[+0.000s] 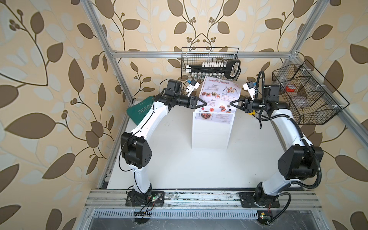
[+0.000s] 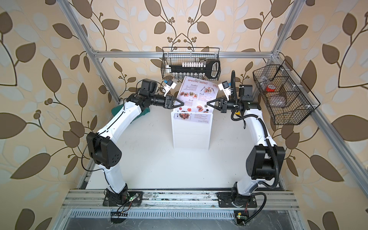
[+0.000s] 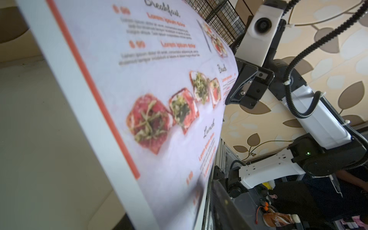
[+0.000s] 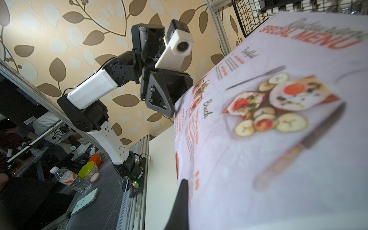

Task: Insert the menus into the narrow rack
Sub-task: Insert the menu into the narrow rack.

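Both edges flanked: my right gripper (image 1: 231,104) pinches menu sheet (image 1: 219,93), left gripper (image 1: 205,103) gap unclear; sheet leans back, btm in rack (image 1: 211,137) below.

**Menu** (image 1: 219,93): the near end stands behind the clear front of the rack (image 1: 211,135), and the print there is too small for me to read. In my left wrist view the menu (image 3: 159,99) is blurred and cut off by the picture's edges.

**My left gripper** (image 1: 205,104): I cannot tell in any view how the jaws stand.

**My right gripper** (image 1: 231,104): my right wrist view gives one blurred finger (image 4: 182,203), cut off by the picture's edge. The other finger is hidden by the menu.

**Green case** (image 1: 139,111), far left: partly hidden by my left arm.
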Robot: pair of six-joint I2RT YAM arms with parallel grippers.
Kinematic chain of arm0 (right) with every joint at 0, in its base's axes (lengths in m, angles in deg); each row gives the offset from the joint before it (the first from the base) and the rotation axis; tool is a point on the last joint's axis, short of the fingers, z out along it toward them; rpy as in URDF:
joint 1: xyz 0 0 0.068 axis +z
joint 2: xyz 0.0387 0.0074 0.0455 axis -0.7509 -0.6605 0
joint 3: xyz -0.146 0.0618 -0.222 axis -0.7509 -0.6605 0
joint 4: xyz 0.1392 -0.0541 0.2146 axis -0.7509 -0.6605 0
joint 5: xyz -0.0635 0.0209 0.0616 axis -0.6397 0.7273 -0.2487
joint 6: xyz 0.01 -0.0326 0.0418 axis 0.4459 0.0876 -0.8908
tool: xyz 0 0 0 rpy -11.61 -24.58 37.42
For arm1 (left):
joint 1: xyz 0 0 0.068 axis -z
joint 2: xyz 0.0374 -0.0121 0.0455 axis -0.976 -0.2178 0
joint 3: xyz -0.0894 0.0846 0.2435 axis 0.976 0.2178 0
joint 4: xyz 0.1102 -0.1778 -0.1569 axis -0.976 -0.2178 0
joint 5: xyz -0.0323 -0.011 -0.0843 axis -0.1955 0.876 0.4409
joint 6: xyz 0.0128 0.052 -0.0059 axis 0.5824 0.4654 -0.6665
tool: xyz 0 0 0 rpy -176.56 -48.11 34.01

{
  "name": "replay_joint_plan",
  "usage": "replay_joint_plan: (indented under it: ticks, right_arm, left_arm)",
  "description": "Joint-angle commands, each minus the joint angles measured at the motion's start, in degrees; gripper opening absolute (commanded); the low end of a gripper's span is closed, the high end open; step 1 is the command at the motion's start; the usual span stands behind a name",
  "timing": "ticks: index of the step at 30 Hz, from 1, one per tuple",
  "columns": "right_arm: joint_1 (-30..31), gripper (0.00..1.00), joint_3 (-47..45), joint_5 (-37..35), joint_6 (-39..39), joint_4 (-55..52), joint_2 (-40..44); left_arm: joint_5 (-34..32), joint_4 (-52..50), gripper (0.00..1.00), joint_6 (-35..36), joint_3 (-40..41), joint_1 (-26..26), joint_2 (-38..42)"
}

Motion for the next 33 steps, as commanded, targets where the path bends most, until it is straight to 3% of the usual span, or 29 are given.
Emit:
replay_joint_plan:
  ticks: [1,7,11,14,16,17,21,24,29,33]
  right_arm:
    - [0.5,0.0,2.1,0.8,7.1,-7.1,-1.3]
    - [0.6,0.0,4.4,-0.2,12.3,-13.0,-2.3]
    - [0.6,0.0,5.0,-0.5,11.6,-12.3,-2.3]
    - [0.6,0.01,5.2,-1.1,8.0,-9.4,-2.2]
    - [0.5,0.1,5.1,-0.6,4.2,-6.3,-2.2]
    - [0.5,0.15,4.9,0.3,3.0,-5.2,-2.0]
    - [0.5,0.21,0.3,3.8,-7.7,8.4,0.6]
    - [0.1,0.18,-3.1,4.1,-15.7,19.0,2.2]
    - [-0.8,0.0,-1.8,4.0,-16.6,19.4,1.2]
    - [-1.0,0.0,-0.7,3.3,-16.4,18.9,0.4]
  left_arm:
    - [3.4,0.7,0.53,0.8,-3.6,-0.2,2.3]
    - [3.7,-3.2,0.52,1.9,-11.1,-0.3,-2.2]
    - [4.3,-3.7,0.38,1.3,-13.6,-0.3,-4.0]
    - [4.2,-2.5,0.19,1.0,-12.3,-0.3,-3.2]
    - [3.6,-1.3,0.06,0.8,-10.6,-0.3,-2.1]
    - [3.4,-0.8,0.05,0.8,-10.0,-0.3,-1.7]
    - [2.2,2.7,0.02,-0.7,-5.7,-0.3,-0.1]
    - [1.1,5.6,0.02,-2.0,-3.3,-0.3,0.9]
    - [-0.7,7.8,0.04,-2.8,-2.5,-0.3,1.0]
    - [-1.2,8.9,0.04,-3.0,-1.7,-0.3,1.3]
